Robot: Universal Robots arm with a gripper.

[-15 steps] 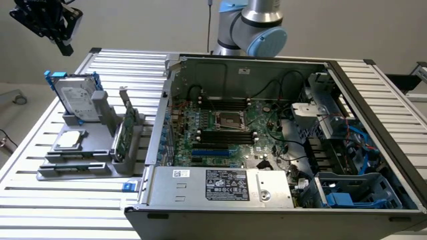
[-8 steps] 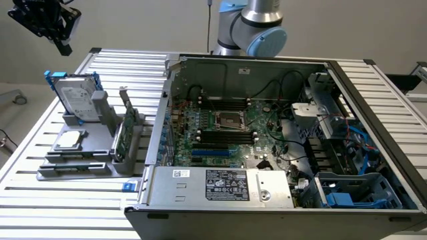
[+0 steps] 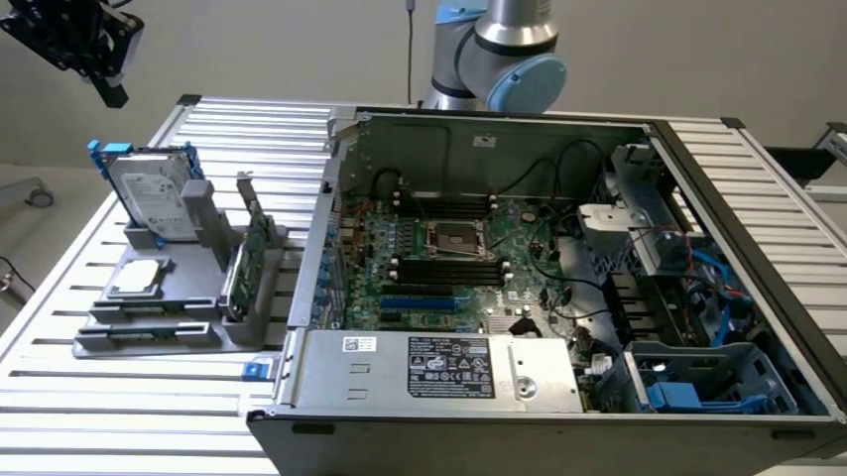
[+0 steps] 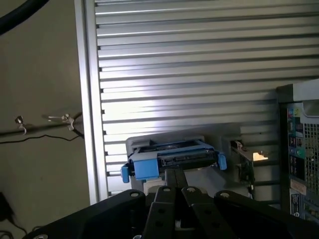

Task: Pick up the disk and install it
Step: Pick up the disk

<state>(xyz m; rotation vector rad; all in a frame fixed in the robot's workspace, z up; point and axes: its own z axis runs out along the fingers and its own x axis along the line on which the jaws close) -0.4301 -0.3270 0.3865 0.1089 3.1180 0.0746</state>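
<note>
The disk [image 3: 150, 190] is a silver-grey drive with a white label and blue side rails. It stands upright in a grey holder [image 3: 170, 322] at the exterior view's left. In the wrist view the disk [image 4: 172, 158] shows edge-on, with its blue rail ends on either side. My gripper [image 3: 111, 93] hangs in the air above the disk's top edge, well apart from it. In the wrist view the gripper [image 4: 174, 174] has its black fingers pressed together with nothing between them, lined up over the disk.
A smaller flat silver processor chip and an upright green circuit card [image 3: 250, 260] share the holder. An open computer case [image 3: 530, 248] with blue drive bays [image 3: 701, 382] fills the exterior view's right. Everything rests on a slatted metal table [image 3: 79, 387]. The arm's base [image 3: 497, 50] stands behind the case.
</note>
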